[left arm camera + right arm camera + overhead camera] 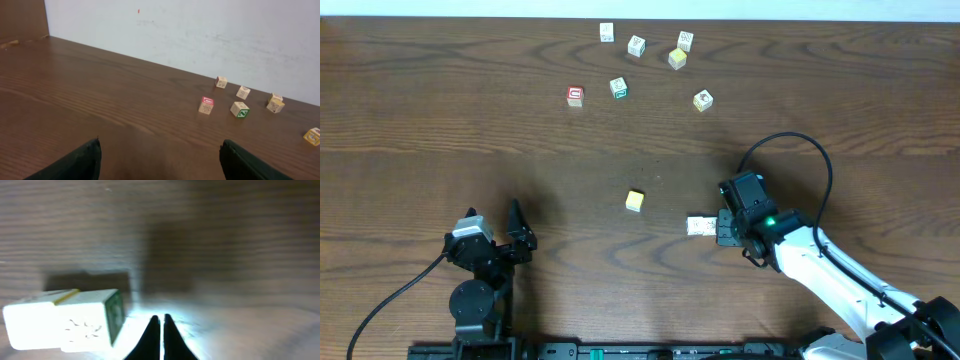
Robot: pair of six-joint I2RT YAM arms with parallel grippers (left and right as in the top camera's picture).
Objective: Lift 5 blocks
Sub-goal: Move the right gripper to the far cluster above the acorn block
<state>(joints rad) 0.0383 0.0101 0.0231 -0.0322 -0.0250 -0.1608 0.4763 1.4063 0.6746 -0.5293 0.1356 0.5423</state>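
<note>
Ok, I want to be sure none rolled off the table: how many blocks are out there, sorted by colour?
Whitish blocks: 6 (the two nearest the arms are glare-washed, side by side)
Yellow blocks: 2
Red-bordered block: 1
Green-bordered block: 1
Total: 10

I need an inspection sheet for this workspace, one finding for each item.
surface: brown wood-grain table.
job's things: yellow-orange block mid-table; two white blocks lying beside the right gripper, not held; red-bordered block and four whitish blocks farther back.
clutter: green-bordered block and pale yellow block among the far ones.
grippers: left gripper, jaws open, empty; right gripper, jaws shut, empty.
cables: black cable by the left arm; black cable loop by the right arm, apart from all blocks.
surroundings: white wall behind the table's far edge.
</note>
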